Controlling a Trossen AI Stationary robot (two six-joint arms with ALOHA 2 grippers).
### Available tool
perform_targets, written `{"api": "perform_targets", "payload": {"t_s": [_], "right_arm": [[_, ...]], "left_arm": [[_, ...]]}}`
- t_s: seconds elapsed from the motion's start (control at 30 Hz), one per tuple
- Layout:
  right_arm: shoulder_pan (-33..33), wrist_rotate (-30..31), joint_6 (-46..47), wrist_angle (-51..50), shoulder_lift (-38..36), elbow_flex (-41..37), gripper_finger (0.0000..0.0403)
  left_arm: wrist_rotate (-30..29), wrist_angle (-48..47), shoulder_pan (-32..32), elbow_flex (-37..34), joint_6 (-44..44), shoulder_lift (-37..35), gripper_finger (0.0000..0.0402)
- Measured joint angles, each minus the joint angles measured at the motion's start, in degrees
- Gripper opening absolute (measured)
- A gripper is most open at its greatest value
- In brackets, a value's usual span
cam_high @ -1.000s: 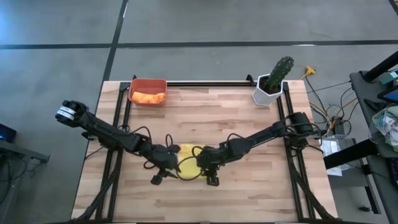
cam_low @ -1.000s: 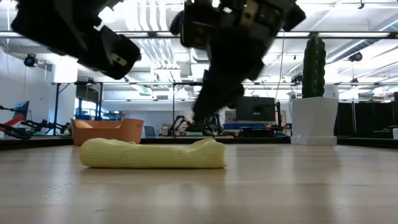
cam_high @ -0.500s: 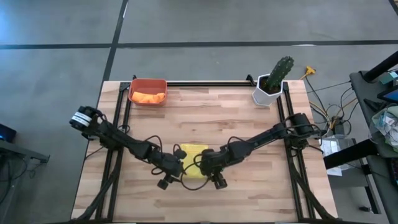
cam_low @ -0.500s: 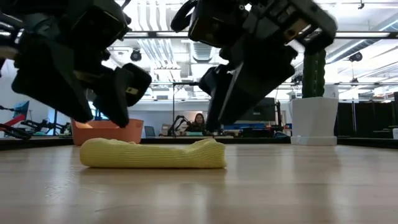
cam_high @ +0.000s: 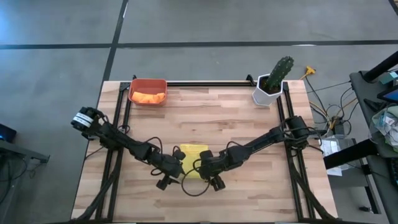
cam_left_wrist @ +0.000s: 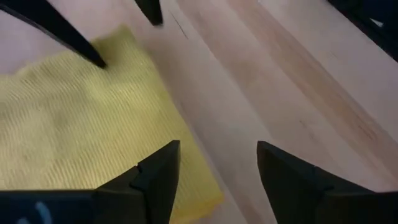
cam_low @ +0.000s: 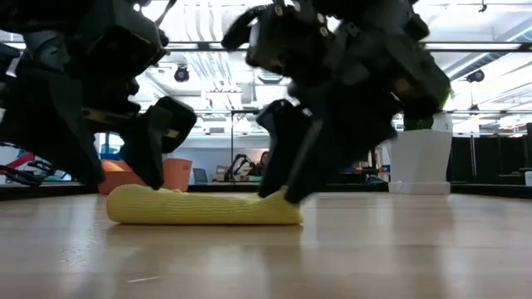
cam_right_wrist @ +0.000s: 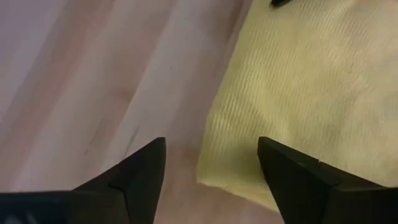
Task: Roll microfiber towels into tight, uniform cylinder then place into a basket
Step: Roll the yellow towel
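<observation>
Both of my grippers dropped lower since a second ago, left gripper (cam_high: 166,175) and right gripper (cam_high: 210,175) spread wide, gripping nothing, flanking the folded yellow towel (cam_high: 193,161) between them; basket (cam_high: 147,91) sat far off.

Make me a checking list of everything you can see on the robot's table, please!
Surface: wooden table, bare planks around the work.
Job's things: yellow towel folded flat near the middle of the table; orange towel lying in the basket at the back left corner.
Clutter: cactus pot at the back right corner.
Grippers: left gripper open at the yellow towel's left corner; right gripper open at its right corner; neither holds it.
Cables: black loops along both arms; loose wires on the floor to the right.
Surroundings: grey floor; workshop with ceiling lights behind the table.
</observation>
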Motion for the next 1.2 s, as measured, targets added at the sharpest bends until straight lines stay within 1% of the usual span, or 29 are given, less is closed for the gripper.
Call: {"api": "perform_targets", "payload": {"t_s": [0.1,0.23,0.4,0.57,0.73,0.87,1.03,1.1,1.2], "right_arm": [[0.2,1.5,0.3,1.4,0.9,-0.7,0.0236],[0.2,1.8,0.6,1.9,1.8,-1.6,0.0216],[0.4,2.3,3.5,2.6,2.4,-2.1,0.0195],[0.3,2.3,6.4,3.4,2.5,-2.2,0.0164],[0.3,2.1,10.0,4.0,2.6,-2.5,0.0116],[0.5,1.2,12.8,4.1,2.5,-3.4,0.0069],[0.6,0.6,15.2,5.1,1.8,-4.8,0.0017],[0.6,0.2,16.1,5.3,1.5,-5.1,0.0013],[0.6,-0.9,17.6,5.1,0.8,-5.3,0.0013]], "left_arm": [[-1.9,-0.5,0.0,-0.6,0.0,0.7,0.0197],[-3.3,-0.3,0.0,-0.8,0.0,1.8,0.0197],[-3.4,0.5,0.0,-0.7,-0.3,3.7,0.0197],[-3.0,1.6,-0.1,-0.2,-3.9,7.2,0.0196],[-2.4,3.3,-0.2,-0.3,-8.7,8.3,0.0182],[-2.2,1.1,-0.2,-0.4,-13.3,7.2,0.0155],[-2.1,-1.2,-0.2,-0.3,-15.3,6.8,0.0095],[-0.9,-1.2,-0.1,-0.3,-15.7,6.7,0.0068],[0.6,-1.3,-0.1,-0.3,-19.2,5.9,0.0029]]}}
